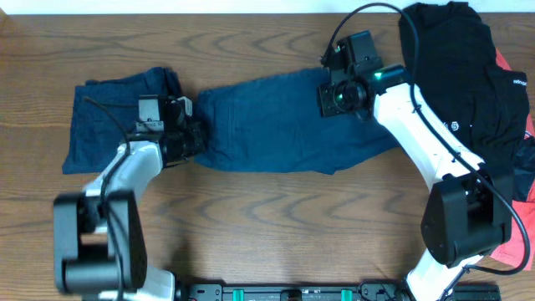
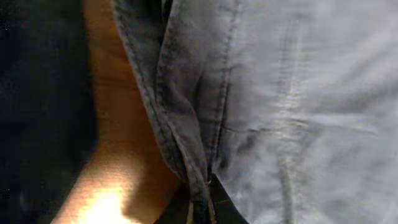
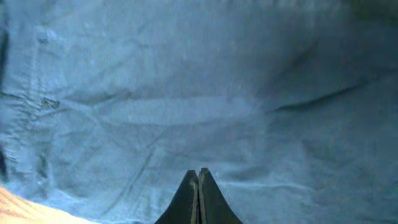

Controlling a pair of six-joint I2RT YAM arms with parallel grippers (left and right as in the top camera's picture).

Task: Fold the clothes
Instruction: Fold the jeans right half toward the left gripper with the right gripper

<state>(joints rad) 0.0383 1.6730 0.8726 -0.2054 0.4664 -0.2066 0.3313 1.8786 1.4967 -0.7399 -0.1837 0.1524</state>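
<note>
A blue garment [image 1: 276, 125] lies spread across the middle of the wooden table, with another blue part [image 1: 117, 117] to its left. I cannot tell whether the two are one piece. My left gripper [image 1: 194, 138] sits between them. In the left wrist view it [image 2: 200, 208] is shut on the stitched edge of the blue garment [image 2: 298, 106]. My right gripper [image 1: 338, 99] is over the garment, right of its middle. In the right wrist view its fingers [image 3: 199, 175] are shut tip to tip over the blue fabric [image 3: 186, 93], with no fold seen between them.
A pile of black clothes [image 1: 460, 75] lies at the back right, with red fabric [image 1: 512, 242] at the right edge beside my right arm. A strip of bare wooden table [image 2: 118, 124] shows beside the pinched hem. The arms' bases [image 1: 292, 293] are at the front edge.
</note>
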